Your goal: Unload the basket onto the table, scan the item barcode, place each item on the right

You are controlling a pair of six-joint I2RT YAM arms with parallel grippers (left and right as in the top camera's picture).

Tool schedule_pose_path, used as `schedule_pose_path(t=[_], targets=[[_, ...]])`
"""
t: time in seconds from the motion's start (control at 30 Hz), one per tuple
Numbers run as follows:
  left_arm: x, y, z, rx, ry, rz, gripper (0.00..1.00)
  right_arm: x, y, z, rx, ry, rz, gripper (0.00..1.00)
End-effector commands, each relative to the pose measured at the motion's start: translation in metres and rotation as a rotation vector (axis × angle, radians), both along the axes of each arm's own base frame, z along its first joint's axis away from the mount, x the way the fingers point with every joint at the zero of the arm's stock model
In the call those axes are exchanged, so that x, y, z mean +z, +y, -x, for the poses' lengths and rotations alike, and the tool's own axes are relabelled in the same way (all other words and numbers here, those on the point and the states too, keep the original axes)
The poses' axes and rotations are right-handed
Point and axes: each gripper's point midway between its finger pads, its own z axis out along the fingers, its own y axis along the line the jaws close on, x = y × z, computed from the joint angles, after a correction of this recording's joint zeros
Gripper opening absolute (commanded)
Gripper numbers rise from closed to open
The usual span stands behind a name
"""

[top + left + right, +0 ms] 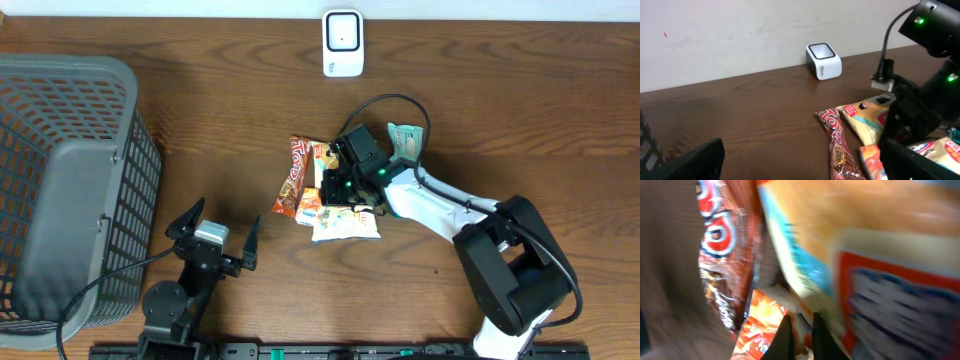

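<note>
Snack packets (345,228) of crinkly orange-and-cream plastic surround the right gripper (801,322), pinched tight, catch unclear; boxy white plastic scanner (342,42) at its twelve o'clock.

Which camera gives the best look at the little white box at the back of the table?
The left wrist view: the white box stands unobstructed, showing its top window and front side. The overhead view shows the box only from above. The right wrist view misses it, filled by blurred snack packets.
</note>
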Motion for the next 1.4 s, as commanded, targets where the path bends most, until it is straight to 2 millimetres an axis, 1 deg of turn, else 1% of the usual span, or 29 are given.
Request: schedule_pose_path(t=[0.0,0.03,0.1,0.13,0.17,0.27,0.33,0.43,0.53,0.6,0.63,0.77,0.87,0.9,0.97,1.0,1.1,1.17,1.23,1.27,1.3,1.37], targets=[[-0.016,-0.001,0.001,-0.005,0.048,-0.017,0.99,0.033,-0.023,-0.017,-0.151,-0.010,-0.020,0.01],[-0.016,-0.001,0.001,-0.005,0.048,-0.017,0.99,0.042,-0.033,-0.018,-0.226,-0.005,-0.006,0.01],[-0.016,-0.001,0.001,-0.005,0.048,-0.017,0.99,0.053,-0.055,-0.019,-0.391,0.007,0.043,0.01],[-0.016,-0.001,0.001,-0.005,0.048,-0.017,0.99,0.057,-0.063,-0.018,-0.445,0.009,0.062,0.01],[-0.016,-0.001,0.001,-0.005,0.048,-0.017,0.99,0.062,-0.075,-0.016,-0.536,0.018,0.087,0.01],[-0.016,-0.001,0.001,-0.005,0.048,-0.017,0.99,0.069,-0.098,-0.004,-0.748,0.069,0.126,0.02],[-0.016,-0.001,0.001,-0.005,0.048,-0.017,0.99,0.066,-0.107,0.004,-0.866,0.115,0.140,0.01],[-0.016,-0.001,0.001,-0.005,0.048,-0.017,0.99,0.055,-0.114,0.012,-0.986,0.165,0.165,0.01],[-0.016,-0.001,0.001,-0.005,0.048,-0.017,0.99,0.036,-0.114,0.026,-1.112,0.220,0.181,0.01],[-0.016,-0.001,0.001,-0.005,0.048,-0.017,0.99,0.029,-0.113,0.032,-1.163,0.241,0.189,0.01],[-0.016,-0.001,0.001,-0.005,0.048,-0.017,0.99,0.026,-0.113,0.033,-1.173,0.244,0.196,0.01],[-0.016,-0.001,0.001,-0.005,0.048,-0.017,0.99,0.026,-0.112,0.034,-1.165,0.239,0.200,0.02],[-0.016,-0.001,0.001,-0.005,0.048,-0.017,0.99,0.025,-0.108,0.037,-1.130,0.253,0.198,0.02],[-0.016,-0.001,0.001,-0.005,0.048,-0.017,0.99,0.025,-0.105,0.037,-1.123,0.264,0.192,0.04],[-0.016,-0.001,0.001,-0.005,0.048,-0.017,0.99,0.025,-0.101,0.040,-1.096,0.294,0.181,0.12],[-0.016,-0.001,0.001,-0.005,0.048,-0.017,0.99,0.025,-0.099,0.042,-1.085,0.314,0.172,0.13],[-0.016,-0.001,0.001,-0.005,0.048,-0.017,0.99,0.028,-0.092,0.045,-1.037,0.367,0.142,0.08],[-0.016,-0.001,0.001,-0.005,0.048,-0.017,0.99,0.034,-0.088,0.046,-0.974,0.374,0.120,0.15],[-0.016,-0.001,0.001,-0.005,0.048,-0.017,0.99,0.041,-0.086,0.046,-0.928,0.358,0.104,0.31],[-0.016,-0.001,0.001,-0.005,0.048,-0.017,0.99,0.044,-0.085,0.045,-0.911,0.346,0.098,0.35],[-0.016,-0.001,0.001,-0.005,0.048,-0.017,0.99,0.048,-0.085,0.045,-0.896,0.333,0.090,0.41],[-0.016,-0.001,0.001,-0.005,0.048,-0.017,0.99,0.059,-0.084,0.044,-0.871,0.305,0.067,0.49]])
